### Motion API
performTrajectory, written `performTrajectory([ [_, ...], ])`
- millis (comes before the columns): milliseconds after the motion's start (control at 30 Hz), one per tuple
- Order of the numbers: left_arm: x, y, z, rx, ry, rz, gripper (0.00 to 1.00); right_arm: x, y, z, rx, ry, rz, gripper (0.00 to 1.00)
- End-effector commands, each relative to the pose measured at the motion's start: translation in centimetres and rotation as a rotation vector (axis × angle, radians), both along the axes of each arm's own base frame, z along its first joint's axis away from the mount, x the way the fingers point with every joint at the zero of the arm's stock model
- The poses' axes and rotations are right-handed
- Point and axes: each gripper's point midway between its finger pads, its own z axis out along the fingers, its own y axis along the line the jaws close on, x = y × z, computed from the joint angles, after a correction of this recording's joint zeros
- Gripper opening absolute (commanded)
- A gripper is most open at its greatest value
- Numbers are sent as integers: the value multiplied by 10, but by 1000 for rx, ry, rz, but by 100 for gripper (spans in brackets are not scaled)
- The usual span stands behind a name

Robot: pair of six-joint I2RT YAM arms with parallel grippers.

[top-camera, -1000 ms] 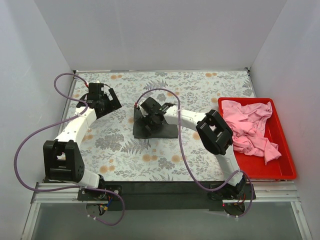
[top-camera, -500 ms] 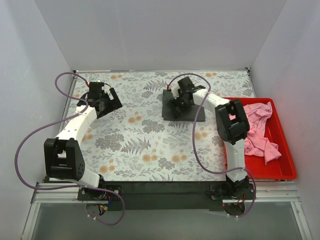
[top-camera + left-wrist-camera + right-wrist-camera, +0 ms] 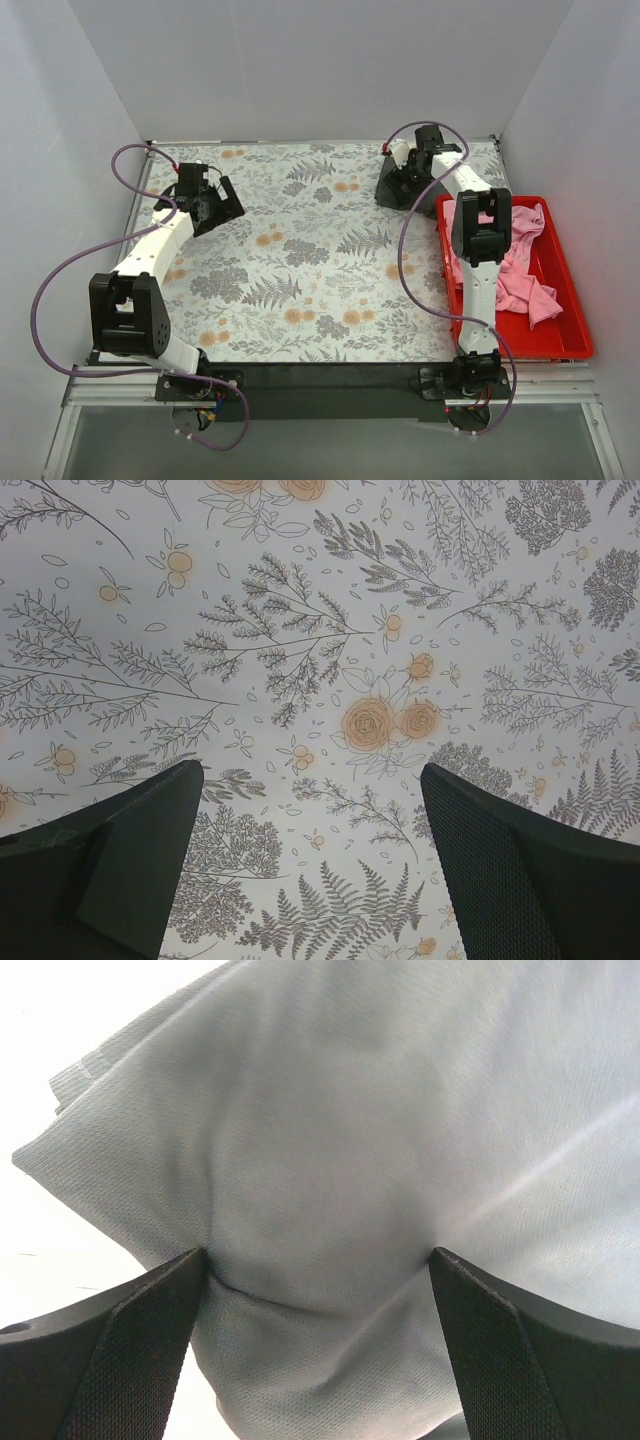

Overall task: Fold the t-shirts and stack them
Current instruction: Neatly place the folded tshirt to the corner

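The folded dark charcoal t-shirt (image 3: 392, 190) lies at the far right of the floral table cloth, beside the tray. My right gripper (image 3: 412, 172) sits on top of it. In the right wrist view the gripper (image 3: 318, 1345) has its jaws wide apart and pressed into the grey cloth (image 3: 350, 1150), which bunches between the fingertips (image 3: 150, 1330). The pink t-shirts (image 3: 505, 255) lie crumpled in the red tray (image 3: 560, 345). My left gripper (image 3: 213, 205) is open and empty over the table cloth at the far left; it also shows in the left wrist view (image 3: 310, 865).
The floral table cloth (image 3: 300, 270) covers the whole table. White walls close in the back and both sides. The red tray stands along the right edge. Purple cables loop from both arms.
My right arm has swept the folded charcoal t-shirt from the middle of the table to the far right, next to the tray. The left arm has not moved.
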Motion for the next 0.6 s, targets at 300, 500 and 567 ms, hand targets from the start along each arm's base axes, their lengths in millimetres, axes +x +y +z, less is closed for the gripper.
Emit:
performTrajectory([
  [300,5,6,15,2,-31,7,90,18,-45,-44,-176,34,174,98],
  [500,7,7,11,2,-20,11,90,24,-29,-49,-198,8,309,98],
  [567,7,6,8,-3,-11,10,90,27,-18,-51,-202,0,345,98],
])
